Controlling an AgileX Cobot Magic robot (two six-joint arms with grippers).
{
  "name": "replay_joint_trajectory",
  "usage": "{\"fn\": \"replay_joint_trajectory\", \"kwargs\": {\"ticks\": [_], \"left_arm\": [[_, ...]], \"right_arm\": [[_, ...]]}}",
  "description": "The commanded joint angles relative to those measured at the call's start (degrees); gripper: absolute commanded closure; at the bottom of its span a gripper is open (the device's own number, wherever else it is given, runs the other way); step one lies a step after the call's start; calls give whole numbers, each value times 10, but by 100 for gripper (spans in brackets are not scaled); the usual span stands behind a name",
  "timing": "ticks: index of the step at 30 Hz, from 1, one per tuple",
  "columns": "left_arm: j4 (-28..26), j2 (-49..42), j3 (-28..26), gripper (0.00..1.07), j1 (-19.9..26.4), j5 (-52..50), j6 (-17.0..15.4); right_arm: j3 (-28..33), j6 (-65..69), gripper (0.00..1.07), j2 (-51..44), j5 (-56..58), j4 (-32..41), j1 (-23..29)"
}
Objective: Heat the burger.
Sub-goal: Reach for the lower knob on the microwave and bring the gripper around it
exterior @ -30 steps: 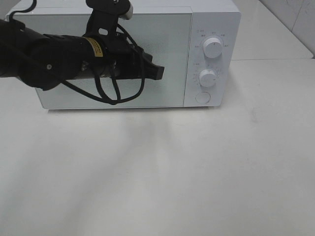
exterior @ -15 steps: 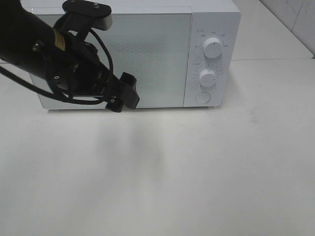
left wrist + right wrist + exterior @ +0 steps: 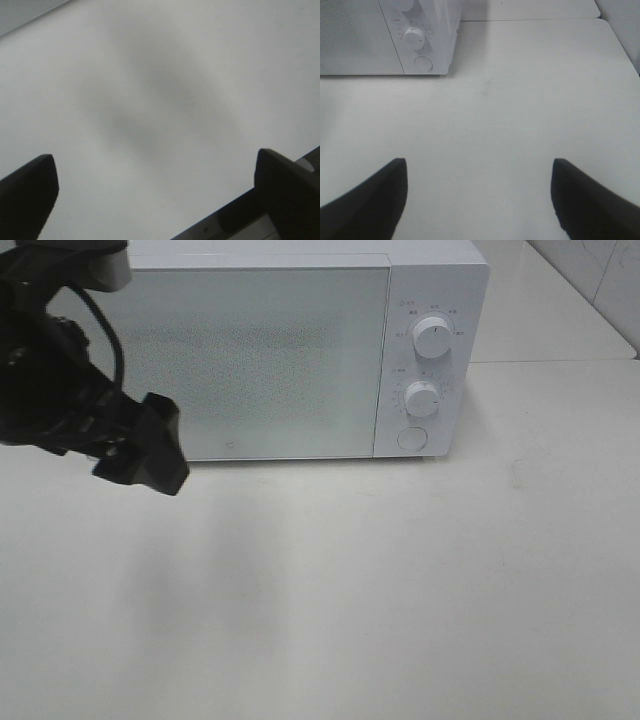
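Note:
The burger and its pink plate are out of view. A white microwave (image 3: 260, 360) stands at the back of the table with its door shut; it also shows in the right wrist view (image 3: 390, 35). My left gripper (image 3: 150, 452) hangs in front of the microwave's lower left corner, above the table. In the left wrist view the left gripper (image 3: 155, 160) is open and empty over bare table. My right gripper (image 3: 478, 165) is open and empty over the table, to the front right of the microwave. It does not show in the high view.
The microwave's panel has two round knobs (image 3: 433, 335) (image 3: 422, 398) and a round button (image 3: 410, 438). The white table (image 3: 400, 580) stretches in front of it. A second table edge and a tiled wall (image 3: 600, 270) lie at the back right.
My left arm has swung from in front of the microwave door to the left and down, uncovering the shut door. The microwave has not moved.

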Motion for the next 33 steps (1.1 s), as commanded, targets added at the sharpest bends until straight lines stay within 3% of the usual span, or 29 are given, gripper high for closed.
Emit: {"fn": "replay_joint_trajectory", "kwargs": {"ticks": [1, 6, 8, 15, 19, 20, 23, 33], "left_arm": [[-5, -23, 0, 4, 57, 65, -4], [-10, -50, 0, 4, 114, 100, -3], [-11, -83, 0, 4, 174, 140, -1], [-9, -134, 3, 4, 252, 192, 5], [-6, -179, 33, 4, 300, 194, 10], [-6, -204, 61, 4, 325, 194, 13], [-7, -241, 100, 4, 347, 183, 12], [15, -354, 192, 4, 351, 167, 14]], "right_arm": [[3, -4, 31, -14, -1, 0, -3], [3, -4, 31, -14, -1, 0, -3], [3, -4, 31, -14, -1, 0, -3], [3, -4, 31, -14, -1, 0, -3], [3, -4, 31, -14, -1, 0, -3], [3, -4, 31, -14, -1, 0, -3], [3, -4, 31, -14, -1, 0, -3], [3, -4, 31, -14, -1, 0, -3]]}}
